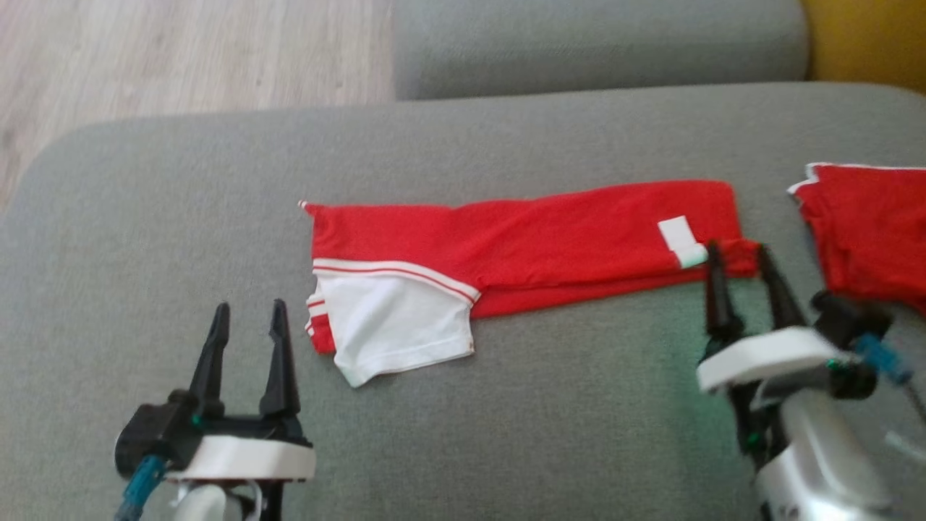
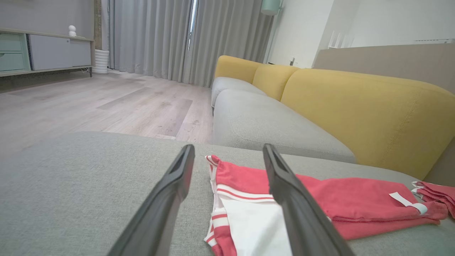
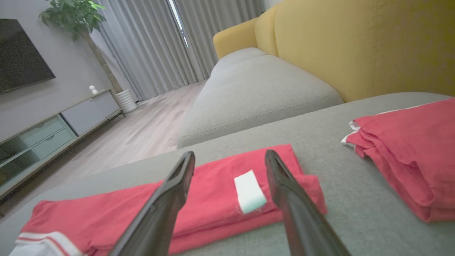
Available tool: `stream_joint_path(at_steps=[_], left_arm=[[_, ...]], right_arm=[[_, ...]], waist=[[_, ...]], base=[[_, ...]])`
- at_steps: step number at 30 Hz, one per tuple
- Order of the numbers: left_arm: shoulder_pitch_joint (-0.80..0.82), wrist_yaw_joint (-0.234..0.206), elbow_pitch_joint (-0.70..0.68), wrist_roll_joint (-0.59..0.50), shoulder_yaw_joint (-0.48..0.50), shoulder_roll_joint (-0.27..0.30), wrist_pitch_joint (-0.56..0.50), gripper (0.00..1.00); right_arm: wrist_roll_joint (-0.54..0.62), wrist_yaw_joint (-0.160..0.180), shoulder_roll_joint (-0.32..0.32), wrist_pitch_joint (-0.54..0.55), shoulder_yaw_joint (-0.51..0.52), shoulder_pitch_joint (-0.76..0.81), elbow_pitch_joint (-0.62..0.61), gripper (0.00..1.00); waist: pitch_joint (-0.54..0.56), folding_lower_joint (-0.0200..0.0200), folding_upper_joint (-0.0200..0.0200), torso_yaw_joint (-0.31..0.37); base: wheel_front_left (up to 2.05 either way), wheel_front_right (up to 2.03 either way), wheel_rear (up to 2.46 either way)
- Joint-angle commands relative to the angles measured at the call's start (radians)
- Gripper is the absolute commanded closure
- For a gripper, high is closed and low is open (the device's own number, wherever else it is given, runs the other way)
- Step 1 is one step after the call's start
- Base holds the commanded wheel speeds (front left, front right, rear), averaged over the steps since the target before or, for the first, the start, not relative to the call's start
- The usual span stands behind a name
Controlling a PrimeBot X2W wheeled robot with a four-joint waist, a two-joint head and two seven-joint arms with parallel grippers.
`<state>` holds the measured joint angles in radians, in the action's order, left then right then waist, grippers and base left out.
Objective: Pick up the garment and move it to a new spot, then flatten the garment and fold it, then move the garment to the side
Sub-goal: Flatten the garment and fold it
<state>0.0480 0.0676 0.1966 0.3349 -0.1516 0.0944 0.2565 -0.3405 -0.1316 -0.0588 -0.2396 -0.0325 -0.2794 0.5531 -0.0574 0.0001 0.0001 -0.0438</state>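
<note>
The garment (image 1: 521, 246) is a red shirt with a white sleeve and a white label, folded into a long strip across the grey sofa seat (image 1: 145, 217). My left gripper (image 1: 247, 311) stands open just left of the white sleeve end, above the cushion. My right gripper (image 1: 736, 253) is open at the strip's right end, its fingertips by the label corner. In the left wrist view the garment (image 2: 341, 202) lies ahead between and to the right of my fingers (image 2: 177, 185). The right wrist view has the garment (image 3: 220, 192) and its label right beyond the open fingers (image 3: 280, 177).
A second red folded garment (image 1: 868, 231) lies at the right edge of the seat, also in the right wrist view (image 3: 412, 153). Yellow sofa backrest (image 2: 355, 110) runs along the far side. Another grey cushion (image 1: 593, 43) sits beyond, with wooden floor (image 1: 145, 58) at the left.
</note>
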Motion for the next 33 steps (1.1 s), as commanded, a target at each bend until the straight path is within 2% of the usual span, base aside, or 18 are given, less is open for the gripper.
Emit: stream_joint_path(at_steps=[1,7,14,21,22,23,24,33], left_arm=[[0.061,0.003,-0.025,-0.008,0.042,-0.001,0.005,0.0],[0.108,0.038,-0.015,-0.037,0.03,-0.027,0.005,0.0],[0.155,0.053,-0.014,-0.047,0.01,-0.04,0.005,0.0],[0.172,0.059,-0.011,-0.057,0.005,-0.043,0.005,0.0],[0.173,0.059,-0.01,-0.058,0.005,-0.043,0.005,0.0],[0.174,0.059,-0.008,-0.059,0.006,-0.043,0.005,0.0],[0.174,0.06,-0.007,-0.059,0.006,-0.044,0.005,0.0],[0.158,0.061,0.002,-0.057,0.015,-0.044,0.005,0.0]], right_arm=[[0.009,0.001,0.006,0.0,-0.013,-0.061,-0.023,0.0],[0.101,0.001,-0.004,0.063,0.164,-0.179,0.157,0.0],[0.26,0.001,-0.017,0.092,0.395,-0.293,0.355,0.0],[0.368,0.001,0.0,0.113,0.49,-0.354,0.482,0.0],[0.375,0.001,0.002,0.113,0.494,-0.36,0.497,0.3],[0.381,0.001,0.004,0.109,0.495,-0.366,0.509,0.96],[0.386,0.001,0.005,0.101,0.494,-0.371,0.52,1.0],[0.397,0.001,0.002,0.009,0.497,-0.379,0.53,1.0]], waist=[[-0.021,-0.0001,-0.0001,-0.017],[-0.084,-0.0001,-0.0001,-0.061],[-0.139,-0.0001,-0.0001,-0.094],[-0.158,-0.0001,-0.0001,-0.097],[-0.158,-0.0001,-0.0001,-0.096],[-0.157,-0.0001,-0.0001,-0.095],[-0.156,-0.0001,-0.0001,-0.094],[-0.098,-0.0001,-0.0001,-0.056]], base=[[0.0,0.0,0.0],[0.0,0.0,0.0],[0.0,0.0,0.0],[0.0,0.0,0.0],[0.0,0.0,0.0],[0.0,0.0,0.0],[0.0,0.0,0.0],[0.0,0.0,0.0]])
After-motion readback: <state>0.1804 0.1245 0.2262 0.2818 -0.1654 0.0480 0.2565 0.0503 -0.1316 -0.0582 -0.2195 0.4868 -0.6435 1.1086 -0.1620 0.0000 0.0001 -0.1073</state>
